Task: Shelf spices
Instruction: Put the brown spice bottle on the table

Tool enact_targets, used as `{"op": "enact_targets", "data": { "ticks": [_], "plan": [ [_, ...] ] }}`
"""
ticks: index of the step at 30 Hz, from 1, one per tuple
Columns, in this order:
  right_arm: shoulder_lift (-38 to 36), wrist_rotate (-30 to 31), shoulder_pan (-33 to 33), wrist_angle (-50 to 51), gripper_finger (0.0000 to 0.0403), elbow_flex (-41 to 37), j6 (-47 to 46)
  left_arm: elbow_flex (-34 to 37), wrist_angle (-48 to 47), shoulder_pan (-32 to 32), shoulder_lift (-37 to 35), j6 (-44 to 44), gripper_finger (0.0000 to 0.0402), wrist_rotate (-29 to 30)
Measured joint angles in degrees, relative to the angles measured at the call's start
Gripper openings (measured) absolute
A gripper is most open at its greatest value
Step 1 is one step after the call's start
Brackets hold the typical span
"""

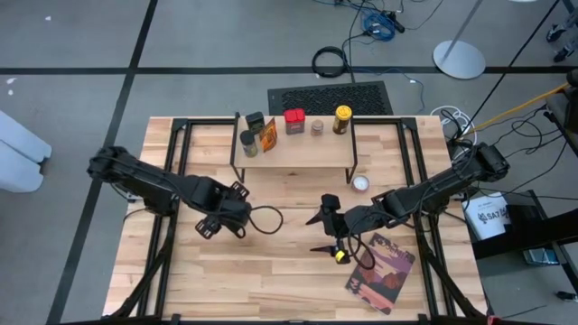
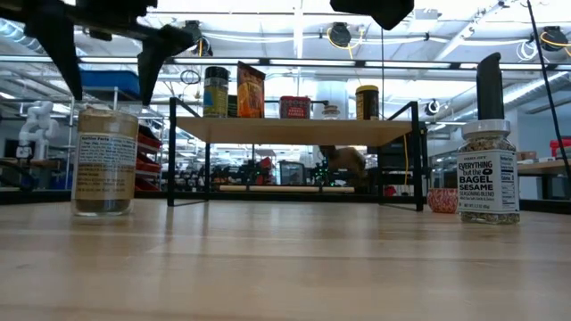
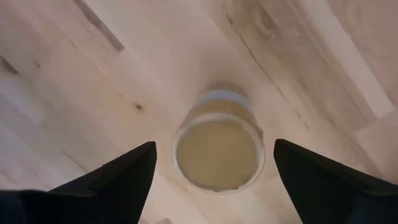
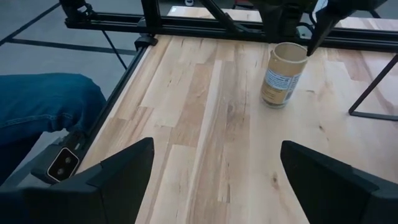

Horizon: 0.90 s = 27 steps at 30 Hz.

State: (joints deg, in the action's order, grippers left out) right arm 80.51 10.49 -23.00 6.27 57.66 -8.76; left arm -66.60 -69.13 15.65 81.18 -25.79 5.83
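Note:
The shelf stands at the table's far middle. Several spices stand on its plank, among them a red tin and a yellow-topped jar. A tan-topped jar stands upright on the table. My left gripper hangs open straight above it, pointing down, with its fingertips just above the lid. My right gripper is open over the table's middle and holds nothing. A jar labelled bagel sesame stands beside it.
A small round tin sits on the table by the shelf's right legs. A picture-covered book lies flat near the front right. Bare planks lie between the two arms. A person's leg in jeans shows beyond the table's front edge.

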Motion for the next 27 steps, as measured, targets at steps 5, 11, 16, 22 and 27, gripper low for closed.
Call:
{"op": "enact_targets", "data": {
  "ticks": [5,11,16,22,27],
  "plan": [
    [0.0,0.0,0.0,0.0,0.0338,0.0,-0.1,3.0,1.9,0.2,-0.9,-1.4,0.0333,-0.4],
    [0.0,0.0,0.0,0.0,0.0338,0.0,-0.1,5.3,3.6,0.3,-1.0,-2.1,0.0333,0.4],
    [0.0,0.0,0.0,0.0,0.0338,0.0,-0.1,5.6,4.7,0.3,-1.0,-3.1,0.0333,1.4],
    [0.0,-0.1,0.0,0.0,0.0338,0.0,-0.1,5.7,4.2,0.5,-1.5,-3.1,0.0333,1.6],
    [0.0,0.0,0.1,0.0,0.0338,0.0,0.4,5.8,3.9,0.5,-2.5,-1.7,0.0333,1.0]
  ]
}}
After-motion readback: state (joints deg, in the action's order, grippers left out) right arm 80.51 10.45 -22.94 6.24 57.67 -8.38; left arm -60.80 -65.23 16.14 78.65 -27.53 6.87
